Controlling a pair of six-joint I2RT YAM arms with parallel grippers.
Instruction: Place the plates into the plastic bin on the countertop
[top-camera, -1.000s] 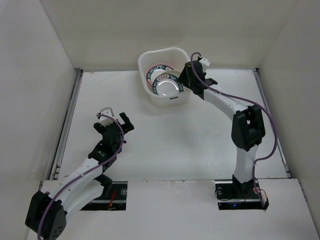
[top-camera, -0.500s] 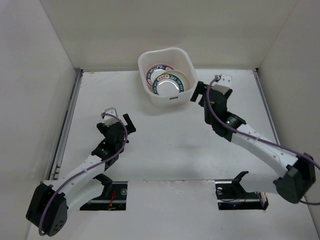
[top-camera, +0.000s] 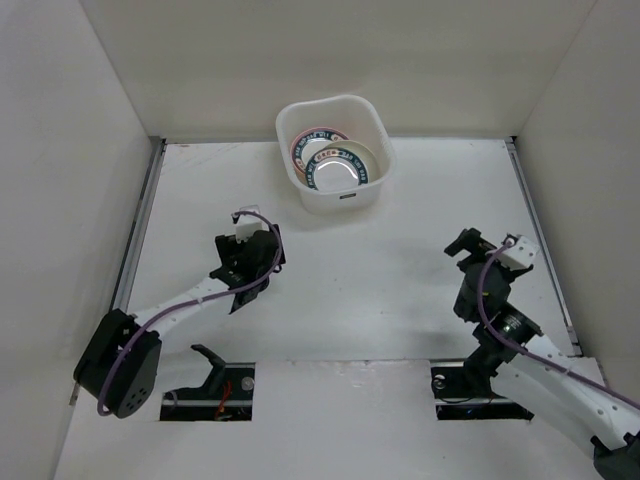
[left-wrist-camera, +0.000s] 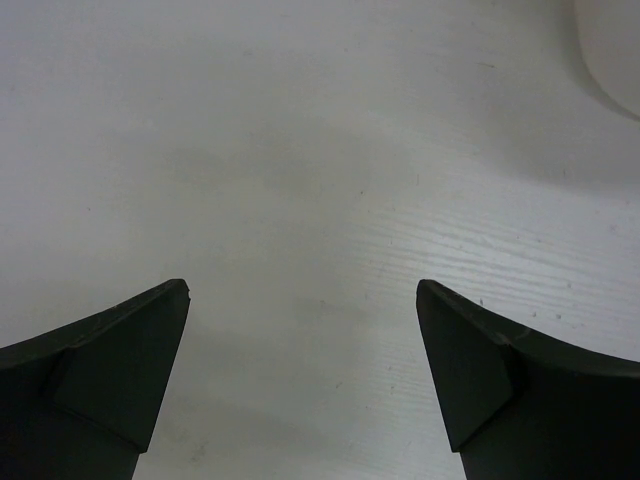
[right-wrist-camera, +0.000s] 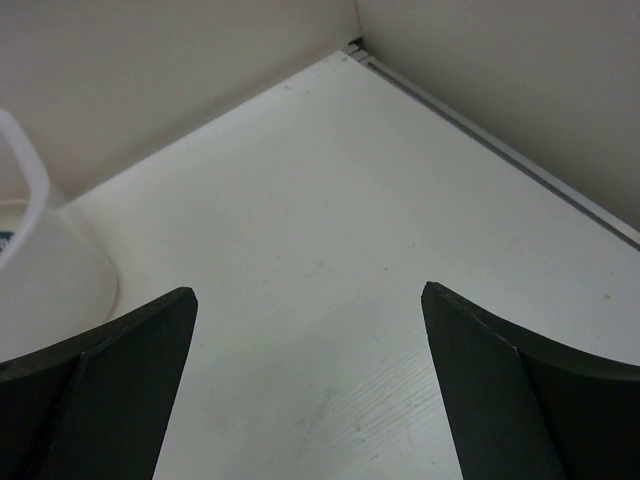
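The white plastic bin (top-camera: 295, 185) stands at the back centre of the countertop (top-camera: 370, 260). Stacked plates (top-camera: 338, 171) lie inside it: a white one with a dark teal patterned rim on top, a pink rim showing behind it. The bin's wall shows at the left edge of the right wrist view (right-wrist-camera: 40, 270). My left gripper (top-camera: 247, 262) is open and empty, low over the bare countertop at the left. My right gripper (top-camera: 468, 262) is open and empty at the right, well away from the bin. Both wrist views show only bare surface between the fingers.
White walls close the countertop on three sides, with metal rails (top-camera: 135, 240) along the left and right edges. Two cut-outs with cables (top-camera: 215, 385) sit at the near edge by the arm bases.
My right arm has pulled back from the bin's right rim to the near right of the countertop. My left gripper has shifted slightly right and nearer.
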